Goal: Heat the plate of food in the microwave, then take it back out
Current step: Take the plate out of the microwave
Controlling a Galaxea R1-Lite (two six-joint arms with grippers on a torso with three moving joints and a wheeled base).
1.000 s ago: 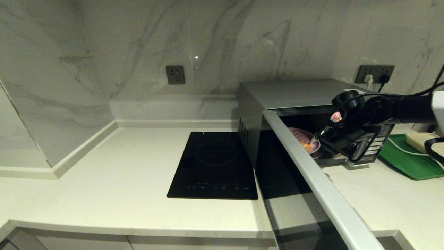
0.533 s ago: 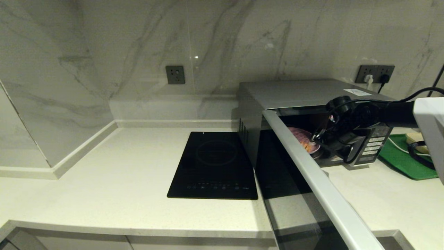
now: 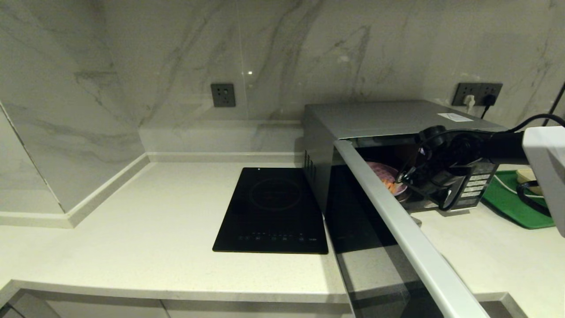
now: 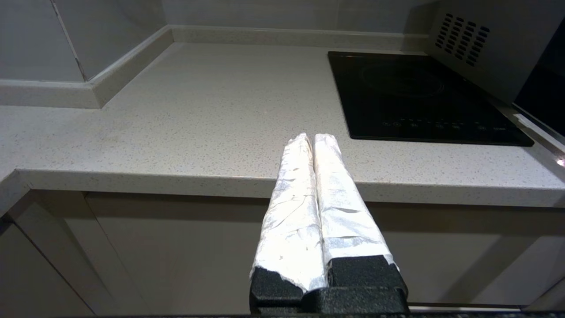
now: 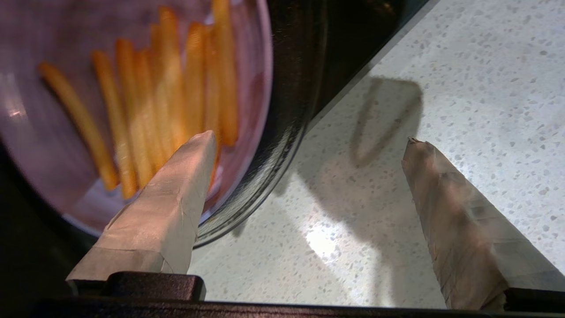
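The silver microwave [image 3: 375,117] stands at the back right with its door [image 3: 397,229] swung wide open toward me. Inside it, the lavender plate of food [image 3: 385,173] rests on the glass turntable [image 5: 282,145], with orange fries [image 5: 176,101] across it. My right gripper [image 3: 404,176] is at the cavity's mouth, open wide [image 5: 310,138]. One taped finger [image 5: 176,194] overlaps the plate's rim [image 5: 44,145]; the other shows over the counter. Nothing is held. My left gripper [image 4: 313,137] is shut and empty, parked low before the counter's front edge.
A black induction cooktop [image 3: 273,210] lies left of the microwave. A green tray [image 3: 516,207] with a cream dish and cables sits at the far right, behind my right arm. A wall outlet [image 3: 479,93] holds plugs above the microwave.
My right wrist has dropped and levelled at the microwave's mouth, its fingertips staying by the plate's rim and its jaws still wide. The left arm has not moved.
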